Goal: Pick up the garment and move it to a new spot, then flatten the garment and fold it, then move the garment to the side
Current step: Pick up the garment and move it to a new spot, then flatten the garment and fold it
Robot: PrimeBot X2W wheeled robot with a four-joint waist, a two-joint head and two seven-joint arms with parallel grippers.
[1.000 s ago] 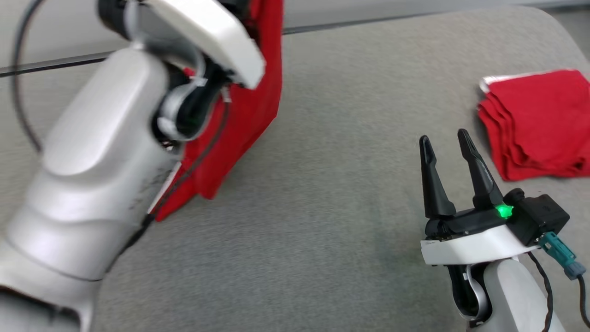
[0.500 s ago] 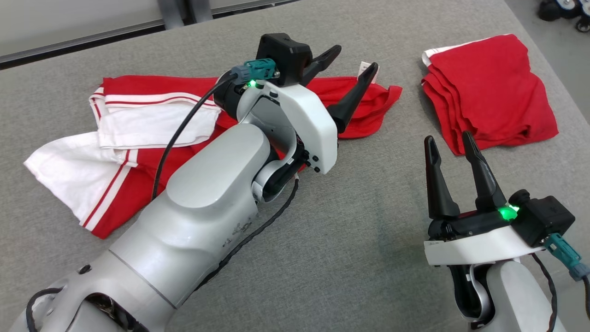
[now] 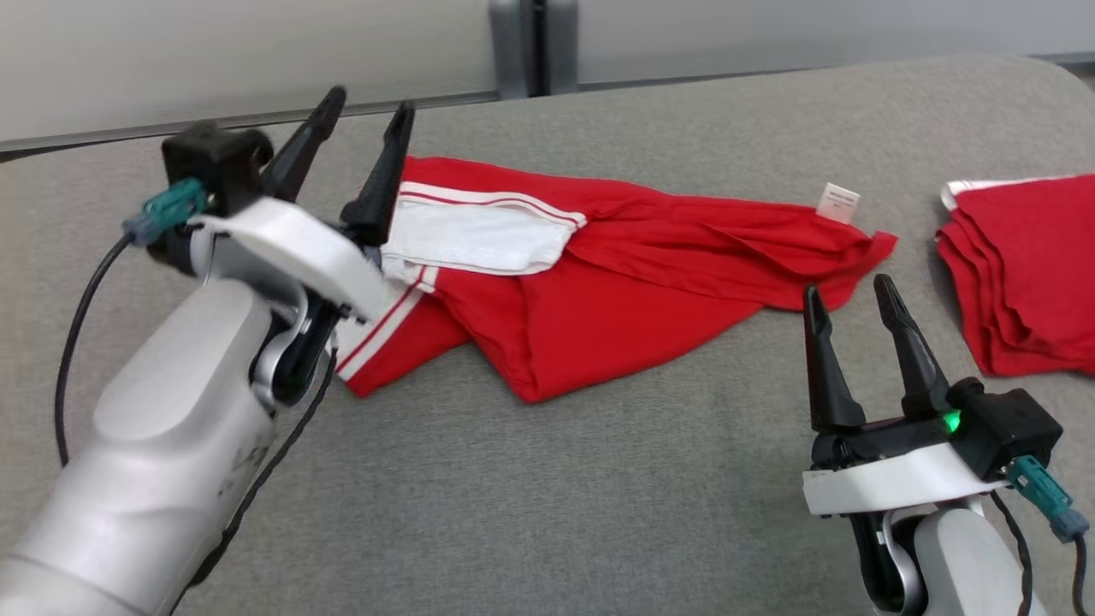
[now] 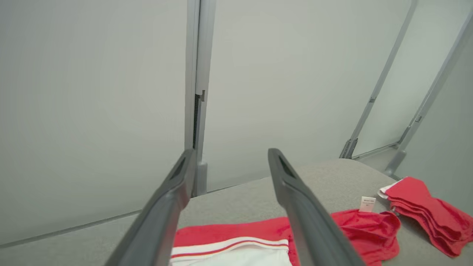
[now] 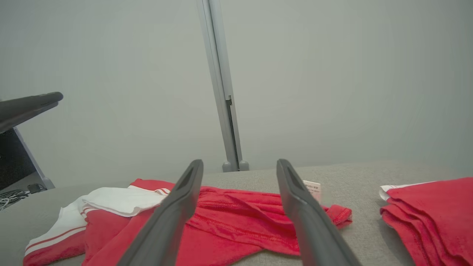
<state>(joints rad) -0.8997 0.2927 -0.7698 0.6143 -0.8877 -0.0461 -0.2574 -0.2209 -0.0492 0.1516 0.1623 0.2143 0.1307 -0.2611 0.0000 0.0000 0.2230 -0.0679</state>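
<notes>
The garment [image 3: 616, 291], a red top with white sleeves edged in red stripes, lies rumpled on the grey fabric-covered surface [image 3: 547, 479], spread from left of centre towards the right. Its white sleeve part is folded over the red body at the left end, and a small white label [image 3: 837, 203] sticks up at the right end.

The left claw [image 3: 365, 104] is at the garment's left end, its two dark fingers spread apart with nothing between them. In the head view the right-hand finger crosses the white sleeve. The left wrist view shows the fingers aimed at the pale wall [image 4: 92, 92], with the garment low in that view.

The right claw [image 3: 847, 291] is at the lower right, also spread wide and empty, its tips just short of the garment's right end. To its right, just a small gap from the garment, sits a folded stack of red cloth [image 3: 1026, 274] with a white edge showing at its far corner.
</notes>
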